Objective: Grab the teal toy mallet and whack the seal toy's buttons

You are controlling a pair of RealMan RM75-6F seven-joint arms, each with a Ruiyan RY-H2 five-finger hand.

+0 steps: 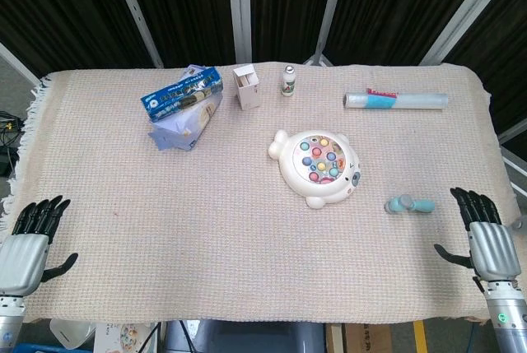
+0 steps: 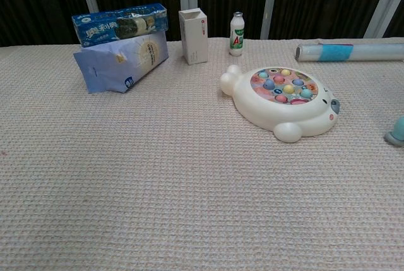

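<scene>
— Where were the hands, and did both cameras catch them?

— Only the head view did. The right hand (image 1: 487, 238) hovered above the near right edge of the counter (image 1: 206, 229), fingers spread, holding nothing. The left hand (image 1: 31, 242) hovered the same way above the near left edge, spread and empty. The chest view showed neither.

— And the teal toy mallet?

— It lay on its side to the right of the seal toy (image 1: 317, 167) and a little nearer the robot, apart from it. In the head view the teal toy mallet (image 1: 410, 204) showed whole, just beside the right hand without touching it. The chest view caught only its head at the right border (image 2: 397, 133).

— What did the chest view add?

— The seal toy (image 2: 284, 102) seen from low down, its coloured buttons (image 2: 285, 84) raised on top, and the print on the things behind it.

— Which things?

— Behind the seal toy and to the left, a blue snack packet (image 1: 182, 95) lay on a pale bag (image 1: 183, 125). Straight behind stood a small white carton (image 1: 247, 87) and a little bottle (image 1: 287, 81). Behind and to the right lay a rolled tube (image 1: 397, 100).
</scene>
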